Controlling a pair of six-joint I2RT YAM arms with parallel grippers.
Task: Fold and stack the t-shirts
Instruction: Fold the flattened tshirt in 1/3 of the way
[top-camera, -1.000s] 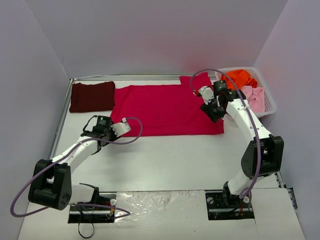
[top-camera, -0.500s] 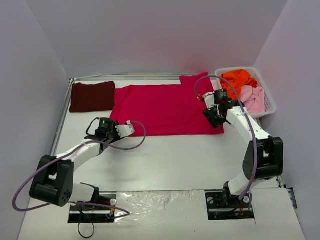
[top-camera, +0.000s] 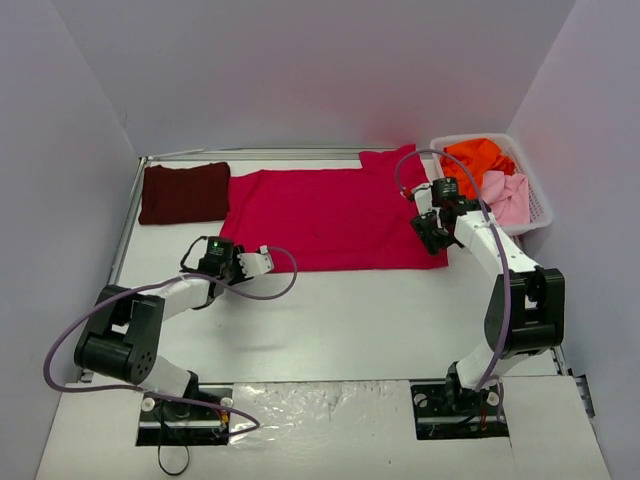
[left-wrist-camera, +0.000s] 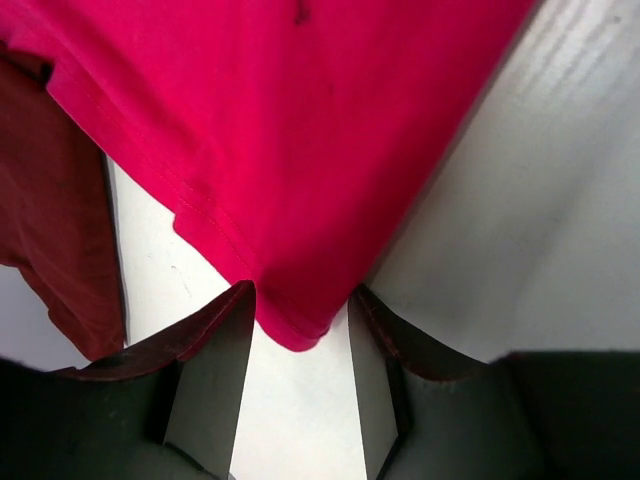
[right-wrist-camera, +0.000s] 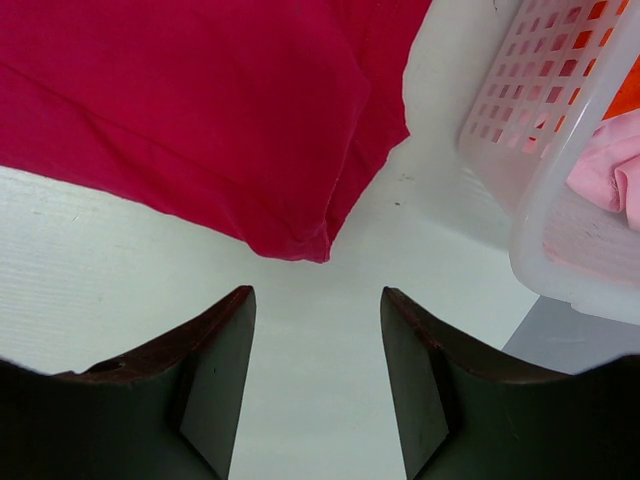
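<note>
Got folded dark maroon cloth t-shirt (top-camera: 184, 192) at 10 o'clock. Left gripper (top-camera: 263, 260) parted, straddling near-left corner of flat crimson-red cloth t-shirt (top-camera: 330, 215). Right gripper (right-wrist-camera: 315, 300) spread wide, near-right corner at its 12 o'clock, apart. Orange t-shirt (top-camera: 478, 157) and pale pink t-shirt (top-camera: 508, 195) in white plastic mesh basket (top-camera: 538, 212), 2 o'clock.

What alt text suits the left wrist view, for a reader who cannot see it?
A corner of the crimson-red t-shirt lies on the white table and reaches in between the two spread fingers of the open left gripper. A dark maroon t-shirt shows at the left edge.
</note>
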